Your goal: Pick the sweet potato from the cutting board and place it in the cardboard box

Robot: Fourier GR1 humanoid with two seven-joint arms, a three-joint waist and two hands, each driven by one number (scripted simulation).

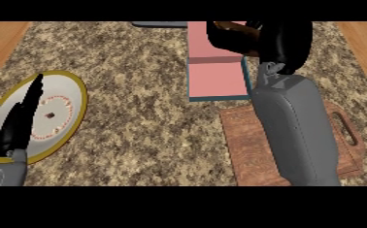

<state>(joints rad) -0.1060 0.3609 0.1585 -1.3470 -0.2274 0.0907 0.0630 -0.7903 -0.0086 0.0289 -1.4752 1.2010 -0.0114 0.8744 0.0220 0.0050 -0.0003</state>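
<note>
From the head view, the speckled brown stone counter (pixel 143 125) filled the scene; the black right hand (pixel 287 40) was at the far side above the open cardboard box (pixel 215 79) with its pink inside and teal edges, its fingers curled round the brown-orange sweet potato (pixel 237 28), which was held over the box's far end and well clear of the brown wooden cutting board (pixel 247 144); the grey right forearm (pixel 294 125) ran across that board, which lay just beside the box's near edge; the black left hand (pixel 18 125) rested at the lower left with straight fingers pointing up, over the round white plate (pixel 68 93) with a yellow rim.
</note>
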